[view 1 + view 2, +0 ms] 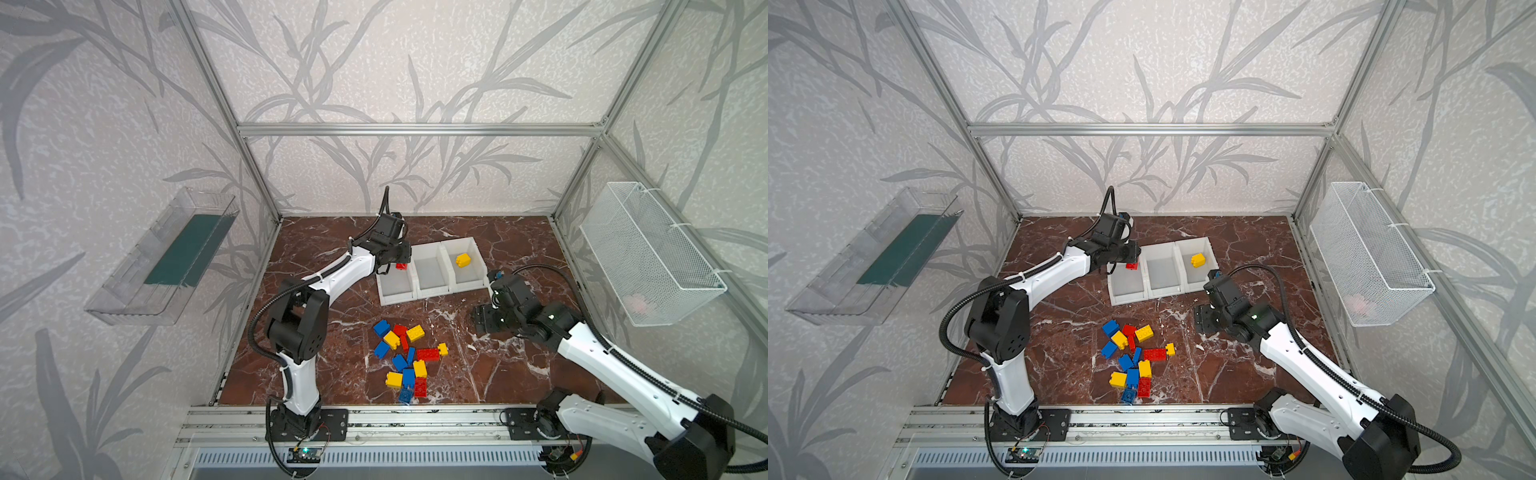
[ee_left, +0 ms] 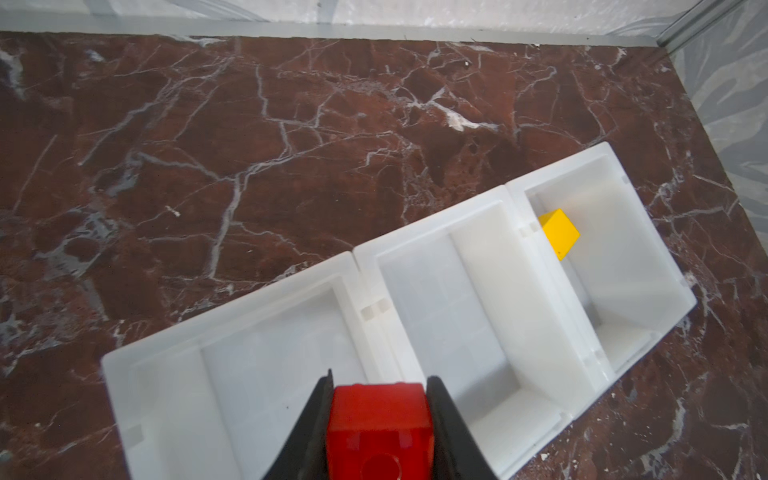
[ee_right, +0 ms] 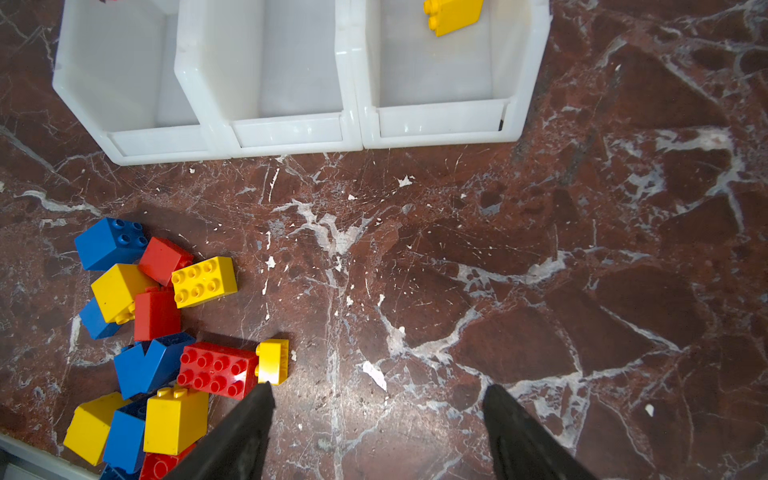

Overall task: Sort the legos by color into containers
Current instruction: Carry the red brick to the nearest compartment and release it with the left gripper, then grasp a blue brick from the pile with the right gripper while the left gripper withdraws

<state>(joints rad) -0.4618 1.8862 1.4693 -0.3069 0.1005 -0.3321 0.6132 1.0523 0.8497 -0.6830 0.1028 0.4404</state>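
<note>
A: Start at the front edge of the bench. What worries you about the pile?

B: It's packed. Red, blue and yellow bricks lie touching, some leaning on each other. The right gripper hangs over bare bench just beside the pile, on the side toward the right edge, jaws spread and empty. If it comes down on the small yellow, which touches the long red, a finger could wedge between them or drag both. Two colours might go up together.

A: And scattering?

B: A shove could push bricks toward the front edge, and some sit close to it.

A: Further back, the bins?

B: Three white ones in a row, touching. The left gripper is clamped on a red brick. It holds the brick above the left bin, near the bin's far end and close to the wall shared with the mid bin.

A: So the drop is the risk.

B: I'd judge so. Let go there and the brick may clip that wall and tumble into the mid bin, or bounce over the far rim onto the bench. The bins look light too, so a bump from the arm might slide the row.

A: Right bin?

B: One yellow brick at its far end. Red must not land there.
</note>
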